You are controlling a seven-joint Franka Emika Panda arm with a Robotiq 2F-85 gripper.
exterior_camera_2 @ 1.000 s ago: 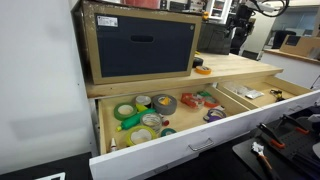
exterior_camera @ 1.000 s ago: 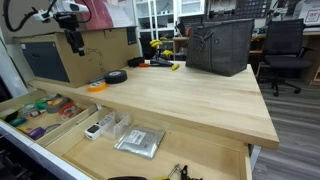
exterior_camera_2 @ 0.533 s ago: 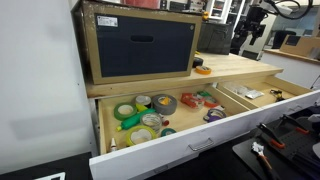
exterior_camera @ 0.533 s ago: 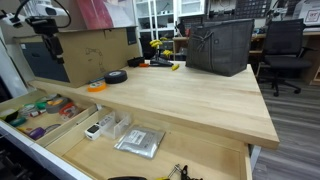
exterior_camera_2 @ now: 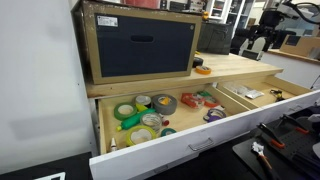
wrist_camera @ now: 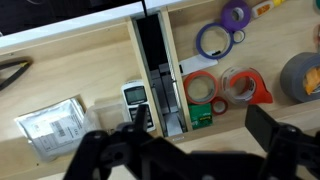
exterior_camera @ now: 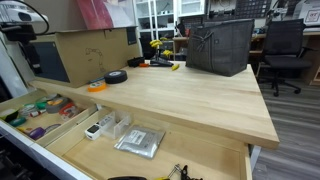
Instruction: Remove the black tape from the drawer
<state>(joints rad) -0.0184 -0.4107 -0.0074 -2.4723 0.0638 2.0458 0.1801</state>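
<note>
Since the black tape (exterior_camera: 116, 76) already lies on the countertop (exterior_camera: 200, 95), we read the removal as done.

Left to right in an exterior view:
- arm (exterior_camera: 20, 14) high at the far edge, well apart from everything
- open drawer (exterior_camera: 75, 148) below it, with coloured rolls (exterior_camera: 38, 104) in its left compartment, none black that we can see
- orange tape roll (exterior_camera: 96, 87) on the counter
- black tape just beside it, lying flat, near the cardboard box (exterior_camera: 95, 50)

Wrist view looks straight down into the drawer. We see purple rolls (wrist_camera: 215, 40), a red dispenser (wrist_camera: 235, 88) and a grey roll (wrist_camera: 305, 75), but no black roll. Our gripper (wrist_camera: 195, 160) has its jaws spread wide with nothing between them.

From the opposite side the gripper (exterior_camera_2: 262, 42) hangs high over the counter's far end. The black tape is probably behind the orange tape roll (exterior_camera_2: 203, 70) there, but it's too small to confirm.

As we judge it, nothing is left to do on the tape itself. At most we retract the arm.
</note>
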